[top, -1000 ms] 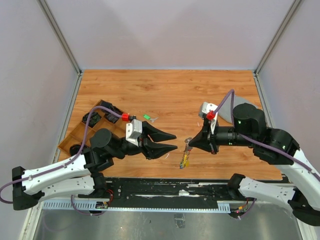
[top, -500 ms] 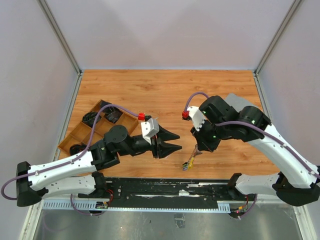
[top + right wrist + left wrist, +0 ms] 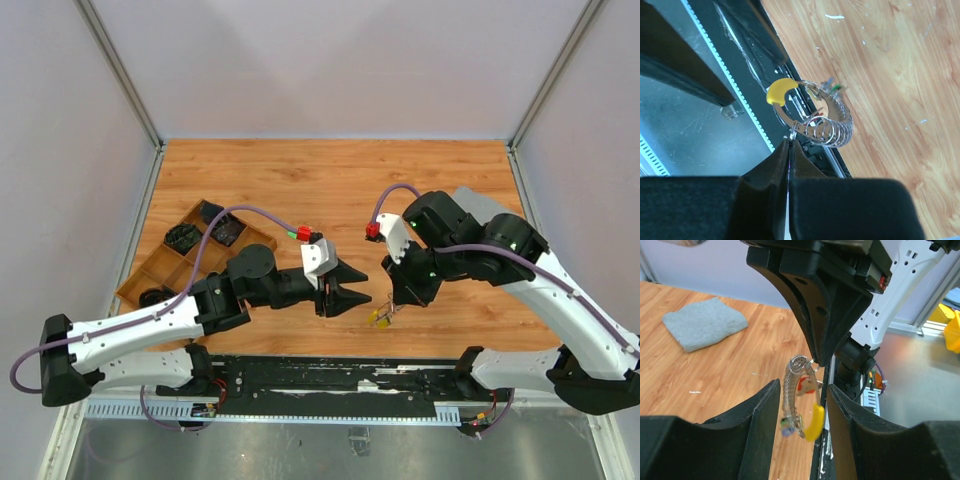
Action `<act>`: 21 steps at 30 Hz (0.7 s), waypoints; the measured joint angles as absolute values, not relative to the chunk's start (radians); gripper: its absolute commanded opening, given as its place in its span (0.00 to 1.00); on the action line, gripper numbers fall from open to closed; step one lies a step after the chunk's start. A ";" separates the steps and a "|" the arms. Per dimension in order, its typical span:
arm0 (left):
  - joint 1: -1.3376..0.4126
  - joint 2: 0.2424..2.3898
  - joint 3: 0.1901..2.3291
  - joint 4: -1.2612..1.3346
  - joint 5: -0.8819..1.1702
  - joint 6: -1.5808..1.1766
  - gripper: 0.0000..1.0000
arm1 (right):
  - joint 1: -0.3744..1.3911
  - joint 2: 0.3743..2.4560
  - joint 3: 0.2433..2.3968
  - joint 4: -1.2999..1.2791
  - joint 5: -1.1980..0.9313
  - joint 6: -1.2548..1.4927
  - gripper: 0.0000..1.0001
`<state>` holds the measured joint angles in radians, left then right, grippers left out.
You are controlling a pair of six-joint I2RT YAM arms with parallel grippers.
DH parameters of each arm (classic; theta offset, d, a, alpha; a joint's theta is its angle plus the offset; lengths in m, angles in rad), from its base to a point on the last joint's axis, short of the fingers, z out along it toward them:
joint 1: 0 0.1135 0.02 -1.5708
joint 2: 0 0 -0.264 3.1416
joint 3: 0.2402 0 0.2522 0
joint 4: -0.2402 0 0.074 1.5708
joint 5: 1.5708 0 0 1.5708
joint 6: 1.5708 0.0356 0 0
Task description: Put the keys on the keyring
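Right gripper (image 3: 394, 302) points down at a slant with its two black fingers pressed flat together, pinching the thin silver ring at the top of the keyring (image 3: 380, 317). So the keyring hangs in the air off that tip, over the near edge of the table (image 3: 330, 180), about midway between left and right.

Left gripper (image 3: 362, 290) comes in from the left, roughly half open. In its wrist view the keyring (image 3: 790, 400) dangles right in the gap between the two fingers (image 3: 757, 412). I can't tell if the yellow head brushes the right one (it looks super close).

Count-wise there's one keyring, made of a shiny wire ring plus a springy-looking coil of loops (image 3: 829, 131). For keys I can make out one curved yellow plastic head (image 3: 780, 91) and one red head (image 3: 804, 386). There are also tiny green and blue bits (image 3: 832, 85), too small to count properly.

Further out there's one grey cloth (image 3: 705, 329), soft and folded, far right on the table and half behind the right arm. One brown tray (image 3: 150, 275) with compartments sits on the left, with dark parts in it.

The table is orange wood grain with a few white scuffs. There's a black rail and metal plate along the near edge, and plain pale walls (image 3: 330, 70) with metal corner posts.
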<state>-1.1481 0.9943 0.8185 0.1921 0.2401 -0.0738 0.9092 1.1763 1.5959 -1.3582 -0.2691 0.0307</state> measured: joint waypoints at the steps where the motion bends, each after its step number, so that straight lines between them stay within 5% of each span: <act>1: -1.148 1.003 0.826 0.187 0.250 -0.066 0.48 | 0.909 1.171 1.594 -1.351 -0.284 0.027 0.01; 21: -1.148 1.079 0.932 0.086 0.389 0.031 0.44 | 0.909 1.095 1.549 -1.219 -0.435 -0.023 0.01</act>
<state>-1.1481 1.0794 0.9318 0.0864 0.3885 0.0307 0.9092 1.0950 1.5486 -1.2190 -0.4347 -0.0235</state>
